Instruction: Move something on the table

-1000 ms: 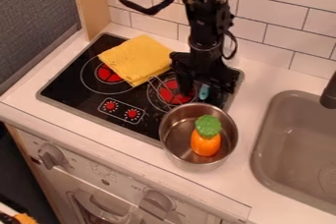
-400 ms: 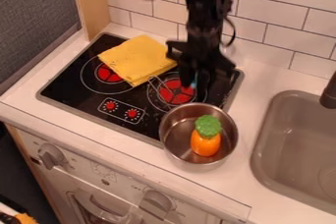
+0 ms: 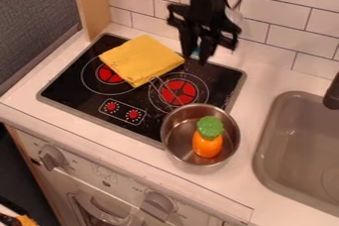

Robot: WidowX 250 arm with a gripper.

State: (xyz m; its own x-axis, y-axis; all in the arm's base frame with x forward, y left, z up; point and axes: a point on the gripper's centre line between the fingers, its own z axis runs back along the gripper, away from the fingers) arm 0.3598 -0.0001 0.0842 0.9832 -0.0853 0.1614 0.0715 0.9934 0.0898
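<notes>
1. Holding a little blue-green thing [image 3: 196,52] is what my pincer [image 3: 195,58] is doing. It is closed on it, with one finger on each side. I can't tell what the thing is, as only a bit peeks out.
2. The blue-green thing is up near the back edge of the black stove top [image 3: 139,98], just right of the yellow cloth [image 3: 142,59].
3. That cloth is folded and lies flat on the stove top, over part of the left red ring [image 3: 108,75].
4. Nearer the front is the other red ring [image 3: 187,92], with a thin wire handle [image 3: 171,89] lying across it.
5. The handle goes to a shiny round pot [image 3: 176,138]. The pot stands at the front right corner of the stove top.
6. In the pot is an orange toy [image 3: 207,146] with a bumpy green top [image 3: 210,126].
7. Two small red dials [image 3: 111,106] are at the front of the stove top.
8. Farther right is a grey sink [image 3: 291,145], with a dark tap [image 3: 332,95] at its back.
9. Behind me is a wall of white tiles [image 3: 271,29].
</notes>
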